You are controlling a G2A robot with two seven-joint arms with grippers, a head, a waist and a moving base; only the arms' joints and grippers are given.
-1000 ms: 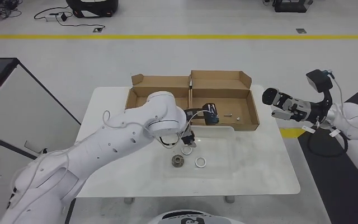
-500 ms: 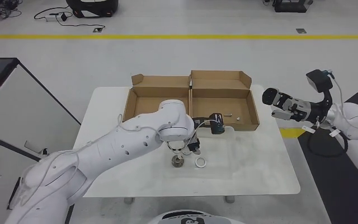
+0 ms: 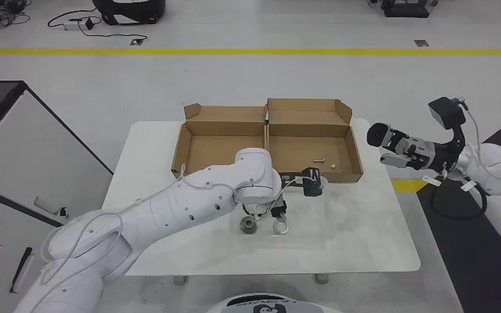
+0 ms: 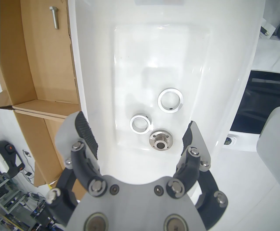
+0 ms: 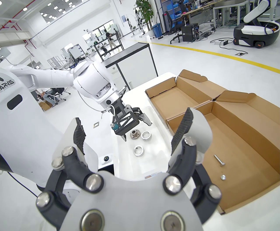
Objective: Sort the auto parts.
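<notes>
- The left hand [image 4: 136,125], fingers spread apart and empty, hovers over a white tray [image 4: 161,54] near the middle of the counter's [image 3: 352,227] near edge.
- In the tray, a metal flange [image 4: 161,142] lies just beside a ring [image 4: 140,124], with a second ring [image 4: 170,103] near them.
- A left box [image 3: 215,150] and a right box [image 3: 293,152] sit side by side along the far edge. The right box holds a bolt [image 4: 54,17] and a nut [image 5: 223,177].
- The right hand [image 3: 382,147], fingers apart and empty, hangs beyond the right edge.

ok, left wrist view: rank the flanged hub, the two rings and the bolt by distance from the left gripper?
1. Flanged hub and the ring beside it: both just ahead of the left gripper, too close to call.
2. Other ring, farther along the tray.
3. Bolt, off in the cardboard box.
</notes>
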